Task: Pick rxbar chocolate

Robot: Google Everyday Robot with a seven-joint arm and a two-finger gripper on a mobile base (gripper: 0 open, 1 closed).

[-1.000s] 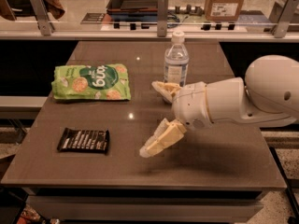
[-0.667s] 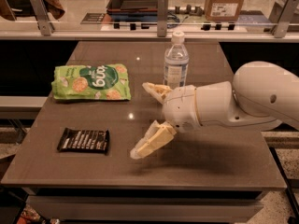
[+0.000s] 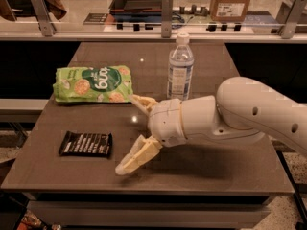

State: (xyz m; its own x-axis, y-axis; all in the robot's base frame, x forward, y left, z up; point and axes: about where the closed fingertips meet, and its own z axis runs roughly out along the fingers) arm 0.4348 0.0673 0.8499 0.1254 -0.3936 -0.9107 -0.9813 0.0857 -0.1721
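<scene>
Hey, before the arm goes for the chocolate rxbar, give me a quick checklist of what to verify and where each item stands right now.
1. Gripper fingers open: ok, spread wide.
2. rxbar chocolate unobstructed: ok, it lies flat on the table with nothing on it.
3. Gripper above the bar: not ok, it hangs to one side of it.
4. Green bag clear of the bar: ok, they lie apart.
5. Water bottle clear of the arm: cannot tell; it stands upright just behind the arm.
</scene>
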